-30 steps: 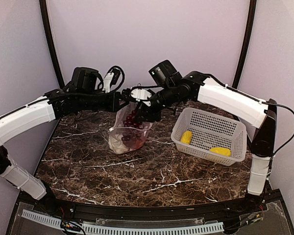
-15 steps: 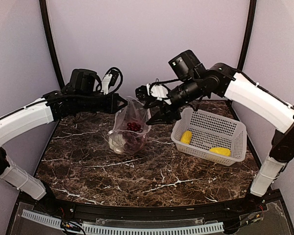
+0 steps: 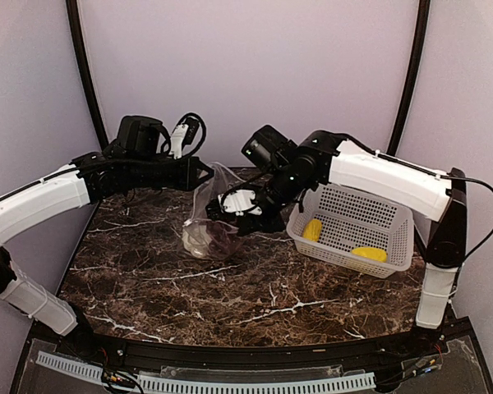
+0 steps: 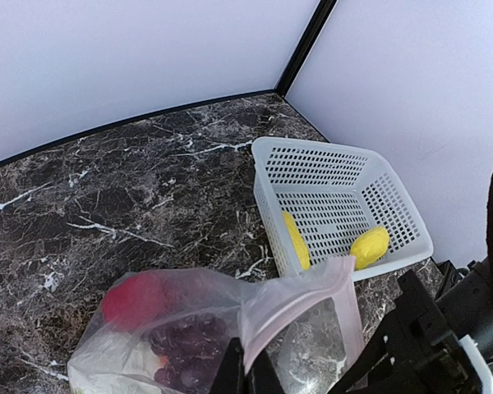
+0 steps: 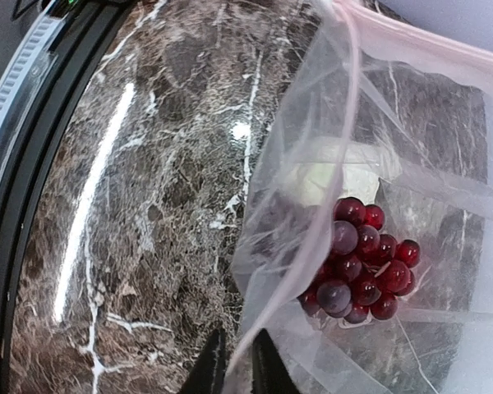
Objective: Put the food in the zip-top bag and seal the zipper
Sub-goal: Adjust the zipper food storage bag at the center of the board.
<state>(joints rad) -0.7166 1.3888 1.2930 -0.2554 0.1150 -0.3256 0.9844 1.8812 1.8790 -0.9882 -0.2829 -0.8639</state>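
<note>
Clear zip-top bag [image 3: 200, 238], rim pinched by left fingers [image 4: 229, 371], right fingers [image 5: 210, 366]; basket [image 3: 345, 254] apart.

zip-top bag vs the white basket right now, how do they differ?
Zip-top bag: clear, floppy film, rim pinched up by the left pincer. Basket: stiff white perforated plastic, standing free on the table. The bag holds grapes and a red piece; the basket holds a long yellow piece and a rounder yellow piece. Shared: both open on top, both with food inside.
</note>
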